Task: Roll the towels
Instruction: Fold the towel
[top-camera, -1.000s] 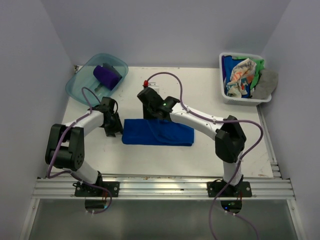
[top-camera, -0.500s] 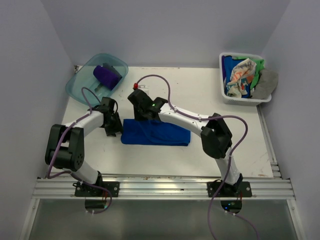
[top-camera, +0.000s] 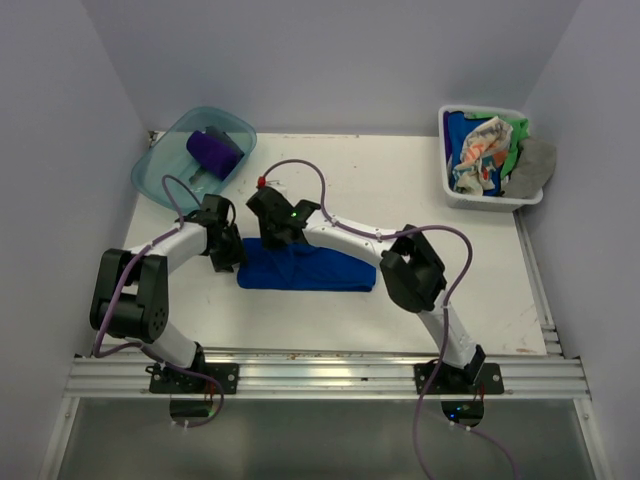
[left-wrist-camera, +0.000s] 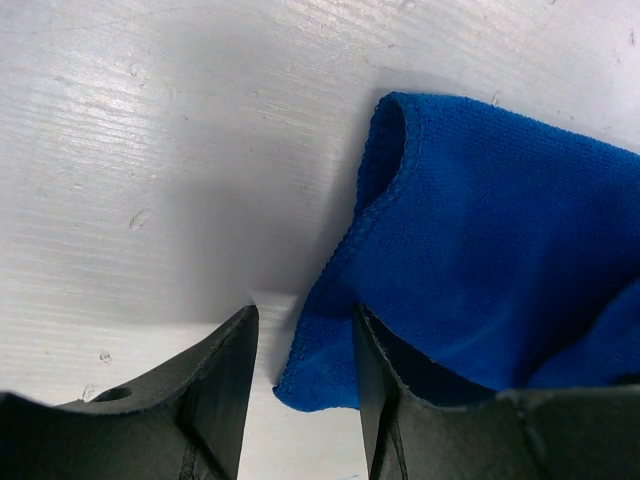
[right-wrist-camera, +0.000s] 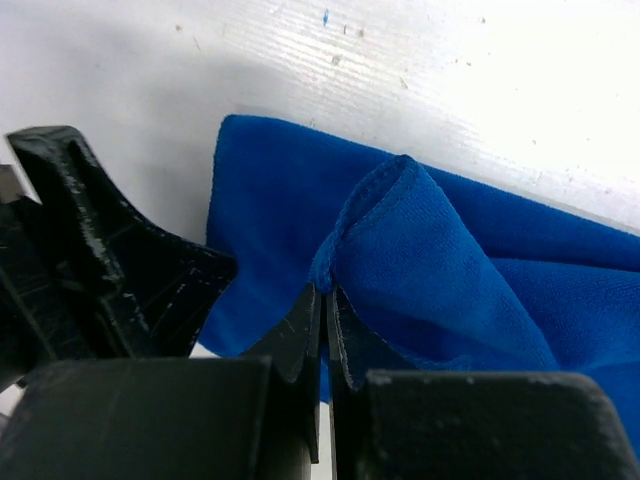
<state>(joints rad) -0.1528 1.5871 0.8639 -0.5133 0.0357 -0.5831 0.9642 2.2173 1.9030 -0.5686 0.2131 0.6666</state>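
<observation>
A royal blue towel (top-camera: 310, 270) lies folded in a long strip on the table's middle. My right gripper (top-camera: 274, 232) reaches over the strip's left end. In the right wrist view that gripper (right-wrist-camera: 328, 292) is shut on a raised fold of the blue towel (right-wrist-camera: 450, 260). My left gripper (top-camera: 231, 256) sits at the strip's left end, jaws open. In the left wrist view the blue towel's (left-wrist-camera: 500, 250) near corner lies loose between its fingers (left-wrist-camera: 215, 390), untouched by the left one. A purple towel (top-camera: 213, 152) lies rolled in the teal tub (top-camera: 150, 178).
A white basket (top-camera: 490, 203) at the back right holds several loose towels (top-camera: 480, 148) in cream, green, blue and grey. The teal tub stands tilted at the back left corner. Pale walls close in the table (top-camera: 400, 180) on three sides.
My right arm has swung to the left with the towel's fold in its jaws, and the strip has slid a little leftward. The left arm has not moved.
</observation>
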